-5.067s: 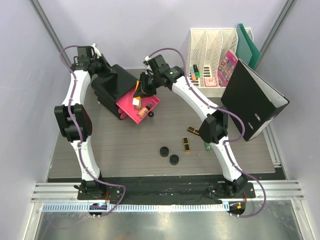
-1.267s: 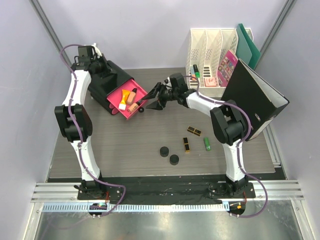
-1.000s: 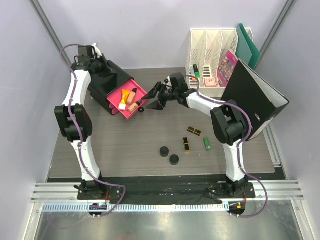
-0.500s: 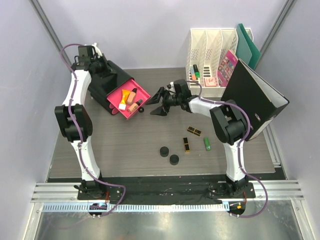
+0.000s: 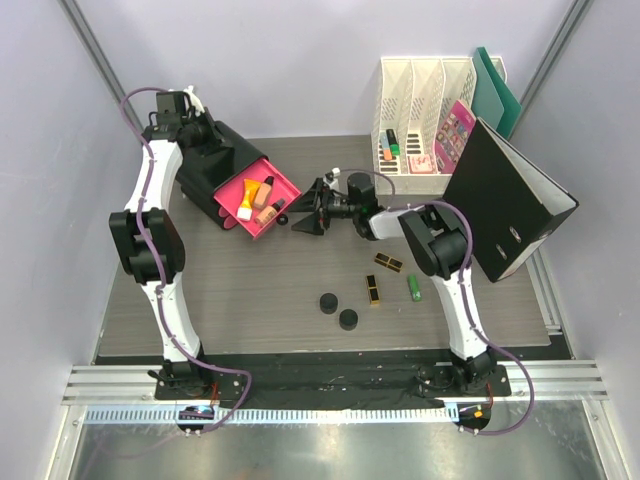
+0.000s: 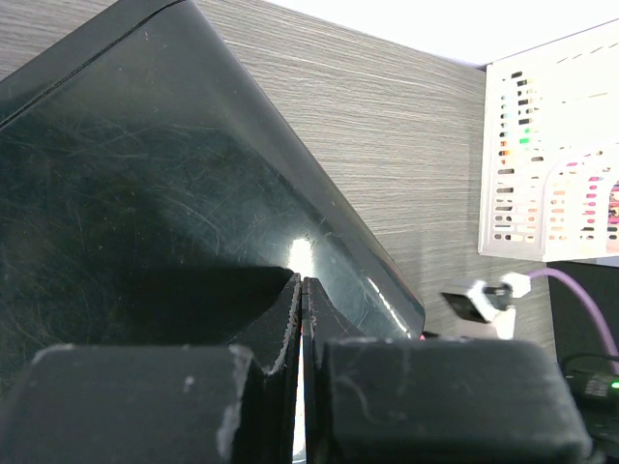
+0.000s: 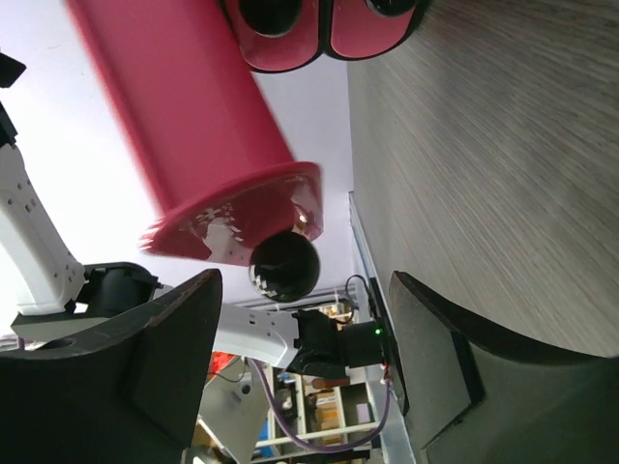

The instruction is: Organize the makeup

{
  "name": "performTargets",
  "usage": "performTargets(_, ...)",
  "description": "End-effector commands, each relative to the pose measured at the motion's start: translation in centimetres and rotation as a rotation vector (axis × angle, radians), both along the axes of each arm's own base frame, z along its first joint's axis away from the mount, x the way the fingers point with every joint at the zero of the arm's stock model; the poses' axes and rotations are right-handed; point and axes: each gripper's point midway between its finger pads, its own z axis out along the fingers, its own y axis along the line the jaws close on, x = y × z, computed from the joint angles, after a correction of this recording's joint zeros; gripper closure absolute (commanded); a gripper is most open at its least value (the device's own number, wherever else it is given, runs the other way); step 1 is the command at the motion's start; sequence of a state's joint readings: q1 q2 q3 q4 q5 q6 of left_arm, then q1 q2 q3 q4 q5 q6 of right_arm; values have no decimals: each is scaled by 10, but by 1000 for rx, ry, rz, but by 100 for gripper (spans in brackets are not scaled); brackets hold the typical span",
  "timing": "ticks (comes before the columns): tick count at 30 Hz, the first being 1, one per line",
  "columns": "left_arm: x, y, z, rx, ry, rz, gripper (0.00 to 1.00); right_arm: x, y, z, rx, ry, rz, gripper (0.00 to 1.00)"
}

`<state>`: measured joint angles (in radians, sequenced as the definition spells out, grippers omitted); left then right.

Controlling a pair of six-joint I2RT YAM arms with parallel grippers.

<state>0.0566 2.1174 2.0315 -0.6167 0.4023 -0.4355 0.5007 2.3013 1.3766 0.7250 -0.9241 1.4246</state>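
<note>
— Where's the makeup?
— Two peach bottles (image 5: 264, 192) and the orange-and-white tube (image 5: 245, 209) lie in the open pink drawer (image 5: 285, 187). The compacts (image 5: 328, 303), cases (image 5: 372, 290) and green tube (image 5: 414, 289) lie on the table (image 5: 240, 290).
— And the hands?
— The right hand (image 5: 305, 212) is spread wide and empty, just beside the drawer's knob (image 7: 283, 266). The left hand (image 6: 302, 285) is pinched together at the black box (image 5: 215, 160).

We find bottles (image 5: 265, 193) in the drawer (image 5: 283, 184), our right tool (image 5: 306, 212) just right of it; compacts (image 5: 328, 303) and cases (image 5: 373, 290) lie nearer us.
</note>
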Motion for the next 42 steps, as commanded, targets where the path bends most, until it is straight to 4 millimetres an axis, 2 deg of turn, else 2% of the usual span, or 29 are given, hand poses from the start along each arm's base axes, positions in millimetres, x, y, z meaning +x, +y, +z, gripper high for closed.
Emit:
performTargets(1,-87,19,-139,122,539,5,100,-15,18,29,124,-88,67,26)
performTargets(9,-90,21,-140,130,549,8,100,-18,28,27,134,-70,89,36)
performTargets(14,-90,20,-141,132,552,7,100,-13,30,27,130,-70,77,45)
performTargets(17,-90,21,-141,132,552,7,100,-10,32,26,121,-70,64,55)
performTargets(20,-89,21,-141,133,552,8,100,-6,33,27,115,-80,53,58)
performTargets(24,-89,21,-142,134,554,7,100,-3,35,28,106,-93,54,75)
performTargets(28,-90,21,-143,132,557,7,100,-4,34,33,92,-120,58,84)
performTargets(34,-91,21,-146,130,566,11,100,-4,34,57,80,-178,56,88)
performTargets(42,-93,23,-148,137,580,13,100,8,40,98,66,-295,47,89)
